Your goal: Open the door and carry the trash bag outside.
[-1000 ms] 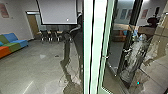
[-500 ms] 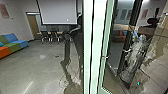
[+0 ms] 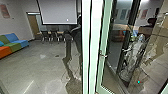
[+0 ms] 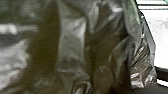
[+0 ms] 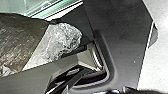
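Trash bag (image 4: 72, 37): dark, creased plastic, observed very near the left wrist camera. In the right wrist view, dark bag plastic is seen beside a pale, crumpled, translucent piece (image 5: 66, 35), both partly cut off by the straight edge of the robot's own dark plate. What the bag is carried by cannot be determined. Jaw state, left gripper and right gripper: cannot be told for either.

Glass door (image 3: 102, 37): pale green frame noted in the head view. A shiny, wrinkled shape (image 3: 133, 57) is seen in the glazing; whether it is mirrored or viewed through cannot be told.

Farther out, a projection screen (image 3: 58, 12) is mounted above chairs (image 3: 45, 36); a multicoloured sofa (image 3: 16, 46) is placed along the wall.
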